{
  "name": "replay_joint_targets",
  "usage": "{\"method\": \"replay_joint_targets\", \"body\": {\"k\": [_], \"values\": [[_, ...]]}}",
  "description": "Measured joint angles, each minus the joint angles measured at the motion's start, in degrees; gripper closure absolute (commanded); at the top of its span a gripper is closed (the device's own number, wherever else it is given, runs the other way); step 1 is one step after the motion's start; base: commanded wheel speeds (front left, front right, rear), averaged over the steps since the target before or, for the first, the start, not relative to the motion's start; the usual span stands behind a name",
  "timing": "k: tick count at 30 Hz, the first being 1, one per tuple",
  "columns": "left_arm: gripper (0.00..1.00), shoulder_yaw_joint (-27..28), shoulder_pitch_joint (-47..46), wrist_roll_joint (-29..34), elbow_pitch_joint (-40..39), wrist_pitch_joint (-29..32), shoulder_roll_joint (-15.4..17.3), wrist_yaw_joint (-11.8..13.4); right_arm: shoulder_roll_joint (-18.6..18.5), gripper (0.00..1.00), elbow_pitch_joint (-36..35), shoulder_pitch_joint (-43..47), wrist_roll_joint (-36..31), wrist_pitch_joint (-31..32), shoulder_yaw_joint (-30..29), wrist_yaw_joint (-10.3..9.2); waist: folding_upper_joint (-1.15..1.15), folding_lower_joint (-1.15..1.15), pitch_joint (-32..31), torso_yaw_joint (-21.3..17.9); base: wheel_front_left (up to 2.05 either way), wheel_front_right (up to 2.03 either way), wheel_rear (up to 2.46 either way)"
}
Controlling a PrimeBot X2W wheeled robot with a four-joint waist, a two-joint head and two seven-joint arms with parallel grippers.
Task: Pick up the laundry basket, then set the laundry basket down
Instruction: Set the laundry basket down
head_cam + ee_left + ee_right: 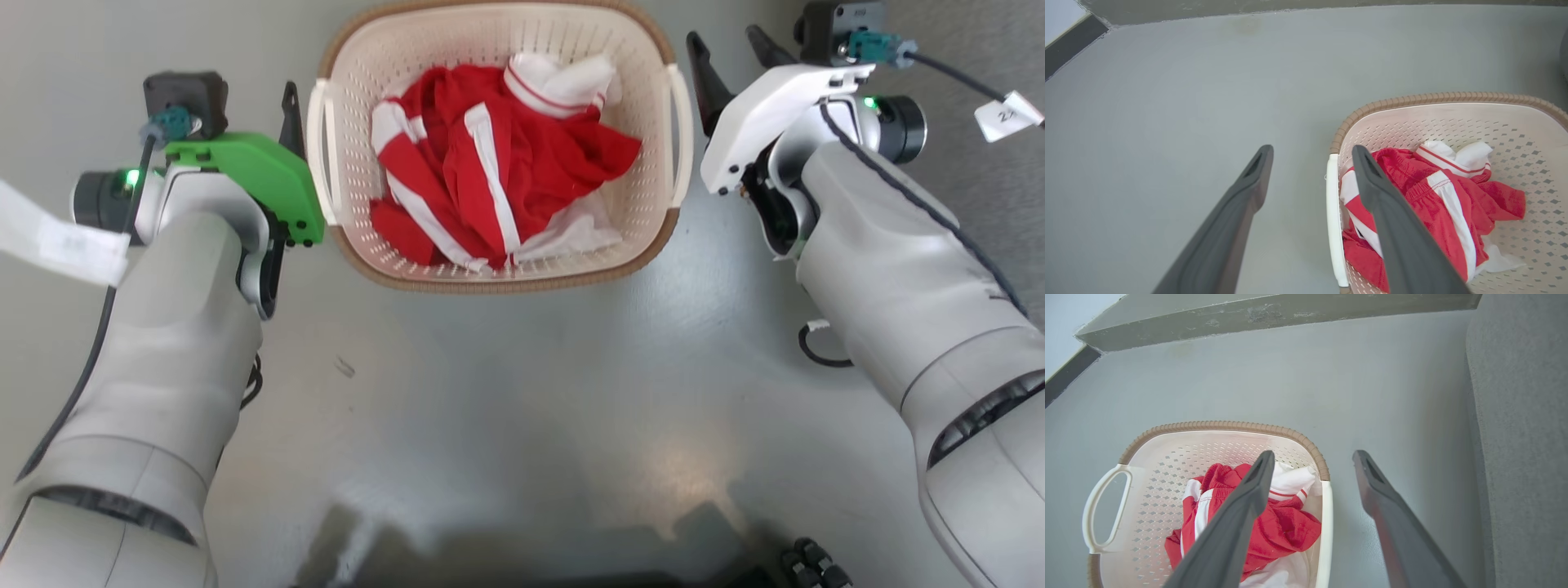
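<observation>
The laundry basket [490,282] stands on the grey floor just ahead of me, cream and perforated with a brown rim. Red and white clothes [490,155] lie crumpled inside it. My left gripper [287,122] is at its left side, open. In the left wrist view the left gripper [1310,163] straddles the white side handle [1333,220], one finger outside the laundry basket [1433,99] and one over the clothes. My right gripper [722,45] is open at the right side. The right gripper [1313,465] likewise straddles the other handle [1325,531] of the laundry basket [1216,425].
A grey sofa [1523,437] rises close on the right of the basket. A wall base [1274,314] runs along the far floor edge. Bare grey floor [1167,102] stretches to the left. Dark parts of my own base [808,567] sit at the bottom.
</observation>
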Motion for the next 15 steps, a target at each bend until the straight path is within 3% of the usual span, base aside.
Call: {"method": "replay_joint_targets", "body": {"k": [6, 15], "values": [[0.00, 2.07, 2.82, -0.79, -4.27, -0.16, 1.40, 0.35, 0.03, 0.00, -1.68, 1.90, -1.67, -0.16, 0.29, -0.04, 0.00, 0.00, -3.60, -0.28, 0.00, 0.00, 0.00], [0.00, 7.87, 11.49, 1.10, -16.84, -0.15, 3.63, 1.56, -2.55, 0.00, -14.43, 7.17, -5.80, -0.15, -5.90, -2.57, 0.00, 0.00, -10.92, -0.74, 0.00, 0.00, 0.00]]}}
